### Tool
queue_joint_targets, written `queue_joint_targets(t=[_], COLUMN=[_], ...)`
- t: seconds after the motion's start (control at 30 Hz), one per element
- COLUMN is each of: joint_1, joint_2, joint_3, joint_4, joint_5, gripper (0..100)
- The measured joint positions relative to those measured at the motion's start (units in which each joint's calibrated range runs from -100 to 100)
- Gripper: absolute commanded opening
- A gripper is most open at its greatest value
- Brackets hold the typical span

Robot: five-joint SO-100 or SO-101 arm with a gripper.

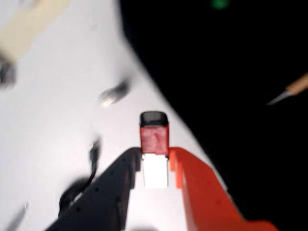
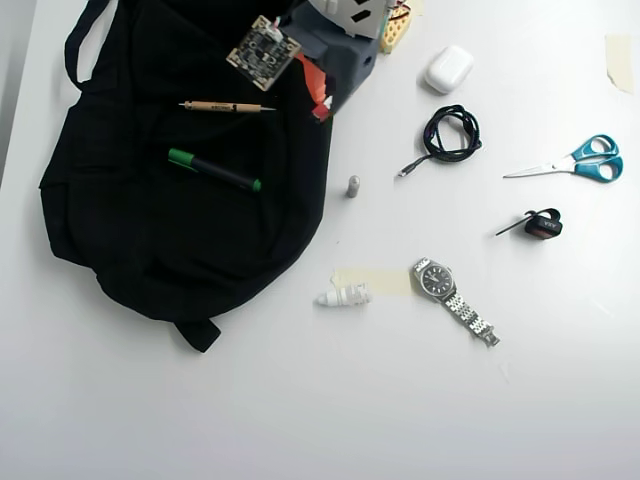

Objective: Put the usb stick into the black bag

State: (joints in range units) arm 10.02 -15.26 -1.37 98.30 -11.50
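Note:
My gripper [image 1: 155, 161] is shut on the usb stick [image 1: 154, 139]. Its white end sits between the black finger and the orange finger [image 1: 192, 178], and its red body with a dark tip sticks out ahead. The stick is over the white table, just beside the edge of the black bag [image 1: 231, 72]. In the overhead view the gripper [image 2: 318, 95] and the usb stick [image 2: 322, 108] are at the right edge of the black bag [image 2: 170, 230], near its top. A pencil [image 2: 226, 106] and a green-capped marker [image 2: 214, 170] lie on the bag.
A small grey cylinder [image 2: 353, 186] stands just right of the bag. Further right are a white case [image 2: 448, 68], a coiled cable [image 2: 450, 135], scissors [image 2: 575, 162], a small black item [image 2: 540, 224], a watch [image 2: 450, 290] and a white ribbed piece [image 2: 345, 296].

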Motion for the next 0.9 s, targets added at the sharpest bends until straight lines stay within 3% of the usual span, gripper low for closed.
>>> queue_joint_targets(t=[0.33,0.53,0.57,0.63,0.7,0.77,0.8,0.83,0.9], joint_1=[14.7,29.7,31.7,34.2,34.0,31.4,30.2,29.4,26.3], joint_2=[-0.1,-0.1,-0.1,-0.1,-0.1,-0.1,-0.1,-0.1,-0.1], joint_3=[0.0,-0.3,-0.3,-0.3,-0.3,-0.3,-0.3,-0.3,-1.5], joint_4=[0.0,-2.8,-3.7,-5.8,-6.3,-6.3,-6.3,-6.3,-6.5], joint_5=[2.0,2.2,2.2,2.2,2.2,1.9,1.9,2.0,2.7], gripper=[2,3,5,24,29,25,19,4,2])
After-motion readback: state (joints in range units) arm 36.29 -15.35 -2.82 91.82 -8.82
